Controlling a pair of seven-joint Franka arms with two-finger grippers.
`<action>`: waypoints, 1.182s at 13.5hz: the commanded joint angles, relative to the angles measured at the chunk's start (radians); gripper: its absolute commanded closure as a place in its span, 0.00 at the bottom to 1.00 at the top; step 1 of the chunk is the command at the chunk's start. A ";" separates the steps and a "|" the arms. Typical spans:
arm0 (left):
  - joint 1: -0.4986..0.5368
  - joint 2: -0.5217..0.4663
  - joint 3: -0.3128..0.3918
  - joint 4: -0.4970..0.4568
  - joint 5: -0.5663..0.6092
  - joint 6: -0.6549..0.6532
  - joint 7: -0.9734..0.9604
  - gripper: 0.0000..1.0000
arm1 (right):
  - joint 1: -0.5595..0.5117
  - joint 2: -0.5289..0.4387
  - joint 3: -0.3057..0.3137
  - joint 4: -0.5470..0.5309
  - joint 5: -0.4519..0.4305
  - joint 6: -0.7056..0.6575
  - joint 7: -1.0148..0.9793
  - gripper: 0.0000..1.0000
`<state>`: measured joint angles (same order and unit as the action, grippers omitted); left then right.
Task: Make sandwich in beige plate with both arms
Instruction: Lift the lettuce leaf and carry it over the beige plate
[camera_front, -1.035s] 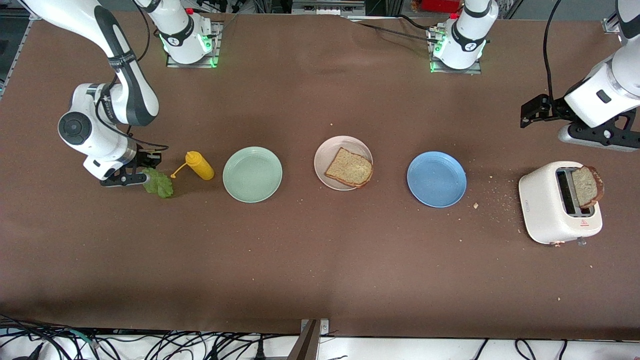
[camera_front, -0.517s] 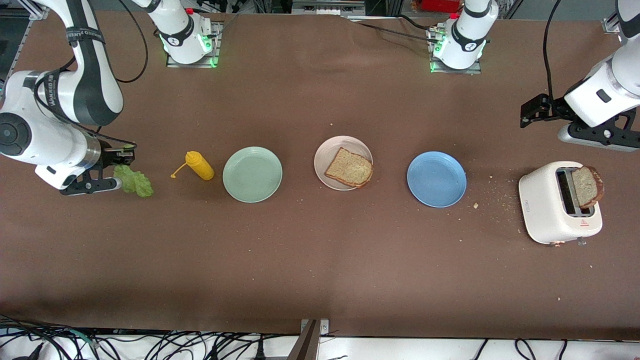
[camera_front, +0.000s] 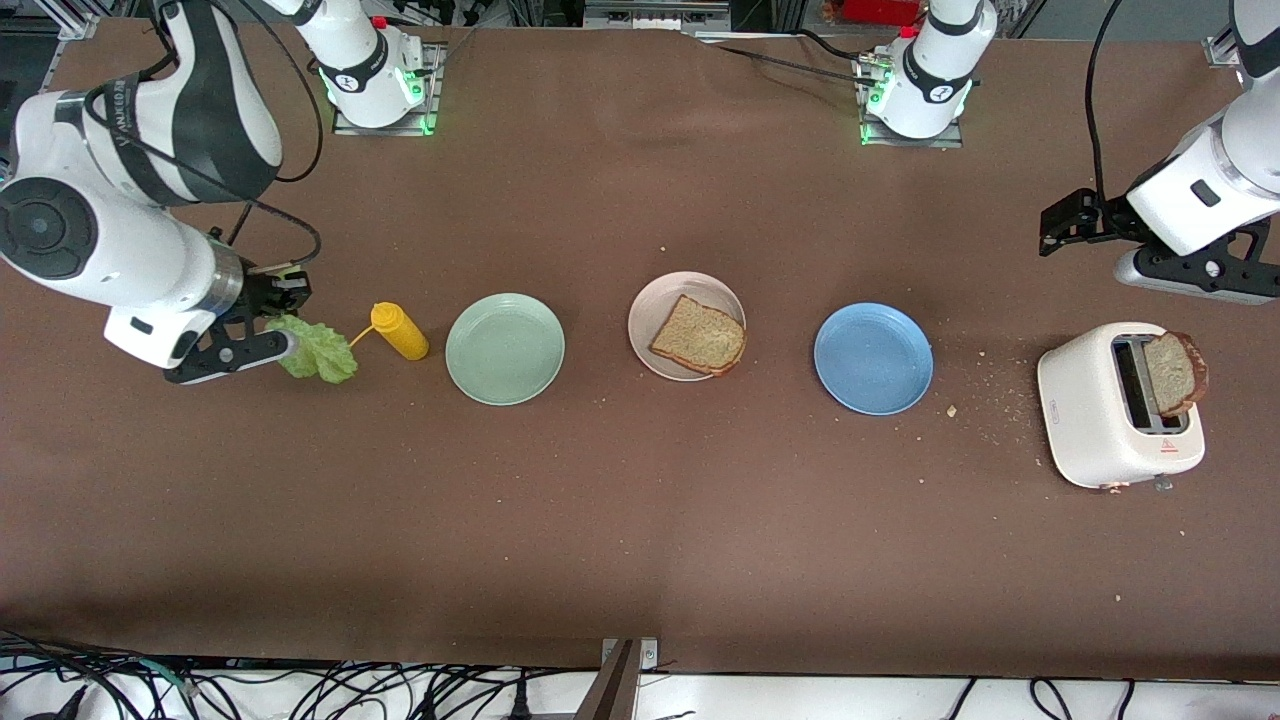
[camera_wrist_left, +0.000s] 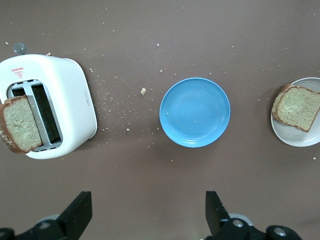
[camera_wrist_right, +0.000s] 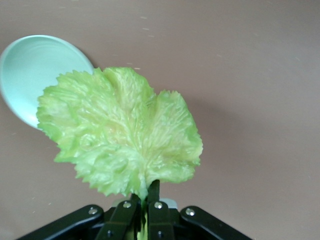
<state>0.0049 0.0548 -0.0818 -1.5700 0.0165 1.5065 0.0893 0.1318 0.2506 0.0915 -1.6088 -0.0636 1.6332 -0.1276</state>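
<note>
Carrying a lettuce leaf (camera_front: 318, 349) pinched at the stem, the right gripper (camera_front: 272, 345) is seen at frame left, the left gripper (camera_wrist_left: 147, 215) waits wide open and empty; next, placement on the bread slice (camera_front: 699, 335) in the beige plate (camera_front: 650, 300), mid-frame.

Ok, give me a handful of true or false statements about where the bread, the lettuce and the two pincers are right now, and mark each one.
1. The right pincer is shut on the lettuce leaf. True.
2. A bread slice lies on the blue plate. False: it lies on the beige plate; the blue plate holds nothing.
3. A second bread slice sticks up out of the toaster. True.
4. The left pincer grips the yellow bottle. False: it is open and holds nothing, waiting above the table near the toaster; the bottle lies beside the mint-green plate.
5. The lettuce already rests on the bread. False: it hangs in the right pincer, near the bottle.
</note>
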 joint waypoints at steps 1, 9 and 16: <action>-0.003 0.013 0.004 0.028 -0.027 -0.019 0.000 0.00 | -0.001 0.012 0.126 0.067 -0.016 -0.052 0.060 1.00; 0.105 0.062 0.024 0.031 0.020 -0.009 0.010 0.00 | 0.297 0.117 0.182 0.067 -0.016 0.097 0.325 1.00; 0.259 0.243 0.028 0.015 0.194 0.226 0.017 0.00 | 0.471 0.321 0.182 0.093 -0.016 0.434 0.418 1.00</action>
<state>0.2427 0.2452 -0.0439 -1.5713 0.1627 1.6859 0.0995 0.5768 0.5035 0.2783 -1.5722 -0.0638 2.0191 0.2761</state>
